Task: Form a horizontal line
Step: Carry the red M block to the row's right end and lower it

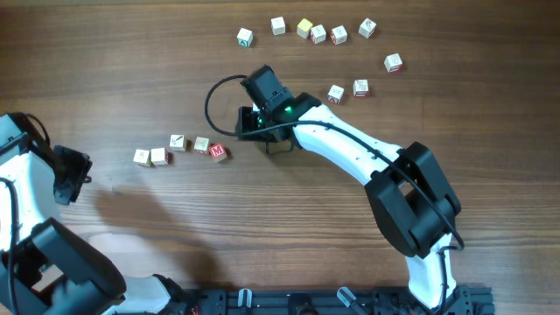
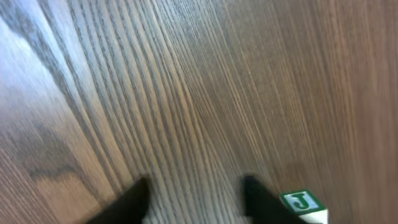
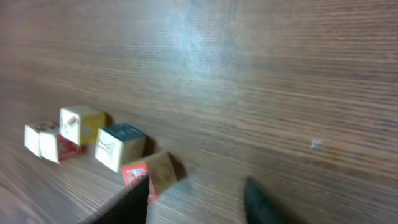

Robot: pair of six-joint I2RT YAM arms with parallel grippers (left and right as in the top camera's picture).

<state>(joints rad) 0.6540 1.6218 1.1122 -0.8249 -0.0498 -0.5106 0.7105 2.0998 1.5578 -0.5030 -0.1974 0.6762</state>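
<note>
Right claw (image 3: 196,208) hangs spread and empty near the row of letter cubes (image 1: 178,143), a slightly crooked row ending in a red M cube (image 1: 218,152) on the wooden surface (image 1: 306,227). Left claw (image 2: 196,208), also spread and gripping nothing, hovers beyond the row's other end.

The worktop (image 1: 131,79) is brown wood-grain board, smooth, with a soft sheen that catches a pale glare in the right wrist view. The horizontal line (image 1: 179,150) is of small pale wooden cubes, matt on bare faces and painted red, blue or yellow on others, and a loose cube (image 2: 303,204) bears a green-painted letter. The right arm (image 1: 341,144) wears smooth, faintly glossy white plastic shells, matt black housings and a black cable (image 1: 208,101), and the fingers (image 3: 134,202) of the right end effector (image 3: 196,202) look dull black.
</note>
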